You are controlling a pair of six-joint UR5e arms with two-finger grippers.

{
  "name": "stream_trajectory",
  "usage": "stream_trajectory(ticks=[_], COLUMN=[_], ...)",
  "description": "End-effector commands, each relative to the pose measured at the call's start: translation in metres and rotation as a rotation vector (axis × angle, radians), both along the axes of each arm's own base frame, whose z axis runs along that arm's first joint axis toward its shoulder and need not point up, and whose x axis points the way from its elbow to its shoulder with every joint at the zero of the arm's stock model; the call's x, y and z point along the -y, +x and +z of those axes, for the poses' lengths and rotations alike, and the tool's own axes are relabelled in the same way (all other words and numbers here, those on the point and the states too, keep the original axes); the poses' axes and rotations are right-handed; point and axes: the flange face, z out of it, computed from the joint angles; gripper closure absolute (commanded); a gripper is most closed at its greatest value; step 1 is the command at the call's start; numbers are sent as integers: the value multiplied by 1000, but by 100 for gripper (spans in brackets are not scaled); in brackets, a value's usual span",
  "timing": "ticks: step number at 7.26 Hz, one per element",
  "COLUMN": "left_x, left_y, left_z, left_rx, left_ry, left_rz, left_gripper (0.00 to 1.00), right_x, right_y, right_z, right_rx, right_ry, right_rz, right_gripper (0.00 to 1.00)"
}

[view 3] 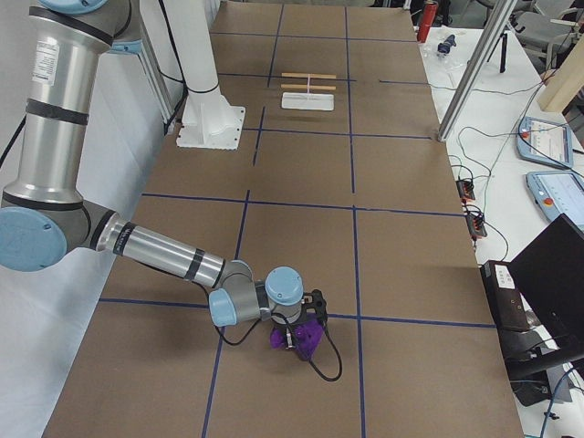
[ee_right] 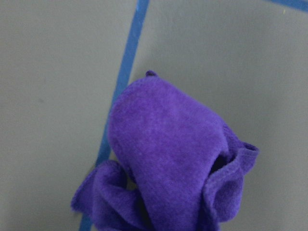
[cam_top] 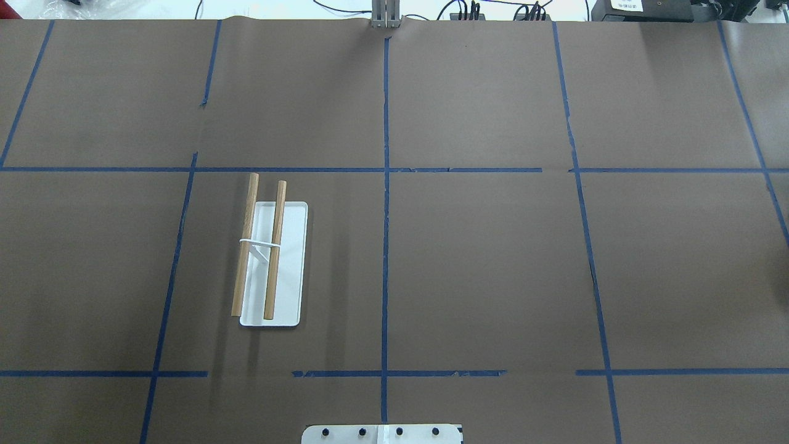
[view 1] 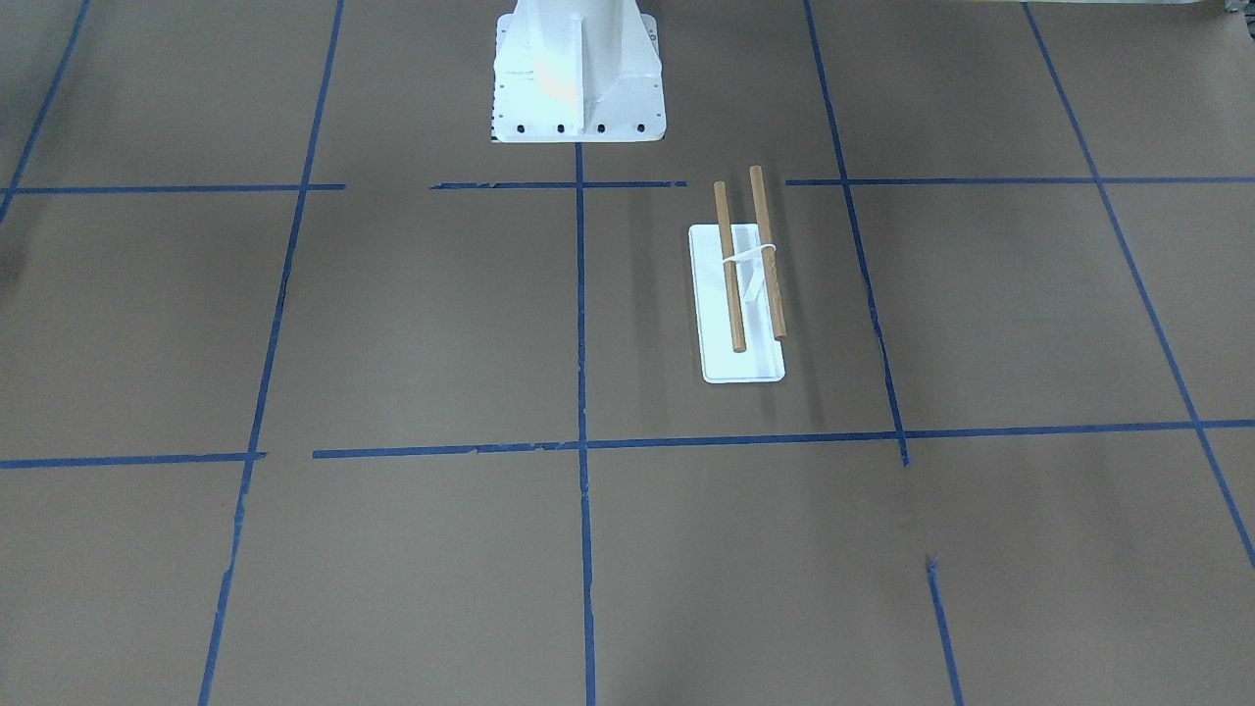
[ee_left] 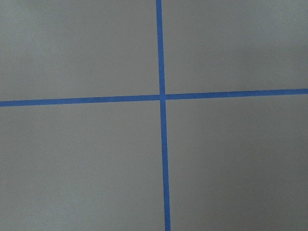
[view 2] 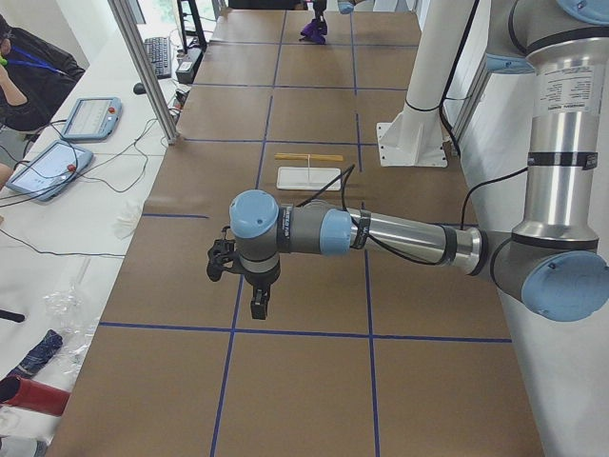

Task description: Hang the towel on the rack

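The rack [view 1: 740,294] stands on the brown table with a flat white base and two parallel wooden rods; it also shows in the overhead view [cam_top: 271,259] on the robot's left half, bare. The purple towel [ee_right: 168,154] is held bunched over a blue tape line, far at the robot's right end [view 3: 297,339]. My right gripper [view 3: 301,321] is shut on it. My left gripper [view 2: 257,300] hangs above bare table at the left end; I cannot tell its state.
The white robot pedestal [view 1: 577,78] stands at the table's rear middle. Blue tape lines [ee_left: 161,96] grid the brown paper. Tablets [view 2: 57,167] and cables lie on the operators' side table. An aluminium post [view 3: 474,64] rises by that edge.
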Motion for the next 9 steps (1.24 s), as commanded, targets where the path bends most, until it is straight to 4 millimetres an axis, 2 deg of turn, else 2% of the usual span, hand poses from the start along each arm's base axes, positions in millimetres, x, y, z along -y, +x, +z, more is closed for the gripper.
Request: stream_trajectory(ticks=[1,2,4,5,6,7,8,9], left_x=[4,11,21,26,27,29,33,33], left_y=[1,0,0,1,6,20,39,55], left_z=[-7,-20,-52,-61,-67,-73,-77,-79], left_rx=[2,3,-7,-28,-53,-78,-112,-162], left_ry=[25,77,219,278,287,288,317,362], left_rz=[2,2,-62,-131,-176,-198,-213,-241], left_gripper=[0,0,0,0,0,0,0,0], right_x=[29,41,106,133,153,167,178,171], right_y=[23,22,11,-21,-63,-102,-137,-186], right_z=[-94,-137,-236,-284,-342,-398,-450,-495], right_rx=[28,37,112,197,266,329,381,425], right_ry=[172,256,369,374,407,439,454,469], right_rz=[78,83,156,164,146,128,144,154], right_gripper=[100,100,100,100,100,100,100,100])
